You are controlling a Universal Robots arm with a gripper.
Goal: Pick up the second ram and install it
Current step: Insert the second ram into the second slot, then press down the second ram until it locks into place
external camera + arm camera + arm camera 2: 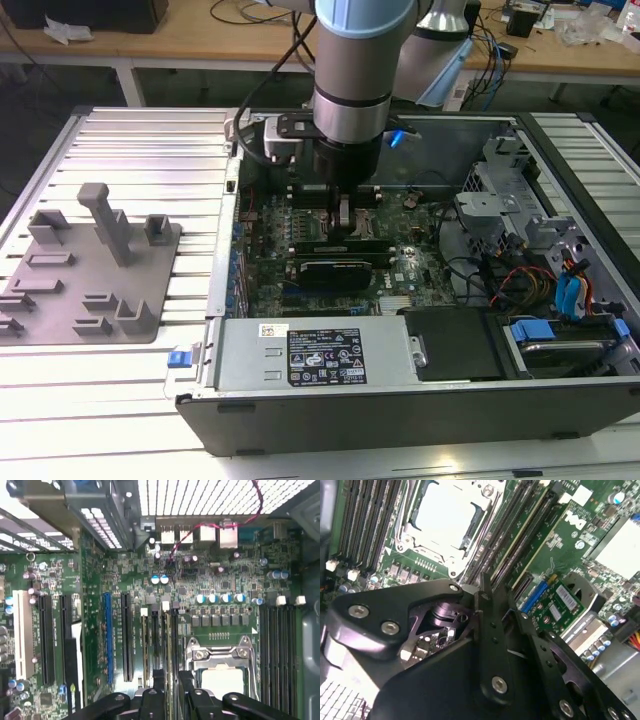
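Observation:
My gripper (347,225) reaches down into the open computer case, onto the memory slots of the green motherboard (400,215). In both wrist views the two black fingers stand close together. The second ram (530,542) is a thin green stick standing on edge in a slot beside the processor socket (445,515). Its near end runs in between the fingers of the gripper (499,597). In the first wrist view the same second ram (171,645) leads straight into the narrow gap of the gripper (172,680), which is not shut on it.
A grey holder tray (90,270) lies on the slatted table at the exterior view's left. Inside the case are a black card (345,268) just in front of the gripper, the power supply (310,355), a drive cage (500,200) and loose cables (560,290).

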